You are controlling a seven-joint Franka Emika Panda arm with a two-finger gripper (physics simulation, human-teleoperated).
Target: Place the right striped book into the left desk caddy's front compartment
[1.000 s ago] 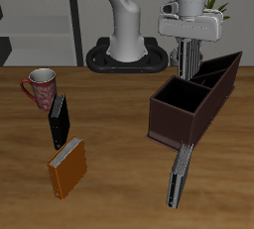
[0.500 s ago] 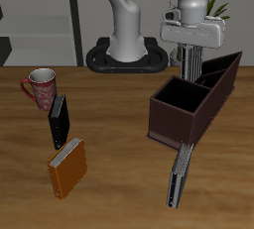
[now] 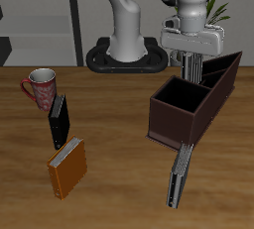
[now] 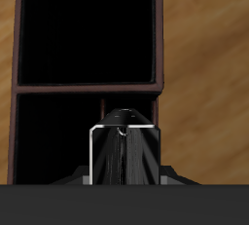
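Observation:
My gripper (image 3: pixel 190 66) is shut on a thin dark striped book (image 3: pixel 190 74), held upright on its edge, at the rim of the farther compartment of the dark brown desk caddy (image 3: pixel 171 124). In the wrist view the book's white-edged end (image 4: pixel 122 149) hangs over one compartment, next to the divider (image 4: pixel 88 88); the other compartment (image 4: pixel 88 24) lies beyond it. A second striped book (image 3: pixel 179 173) stands on its edge on the table, nearer the front edge than the caddy.
A red patterned mug (image 3: pixel 41 87) stands beside a plain black book (image 3: pixel 60 121). An orange book (image 3: pixel 68 166) lies nearer the front edge. The robot's base (image 3: pixel 124 57) stands behind the caddy.
My gripper has come down with the striped book and shifted slightly toward the caddy's farther compartment. Nothing else has moved.

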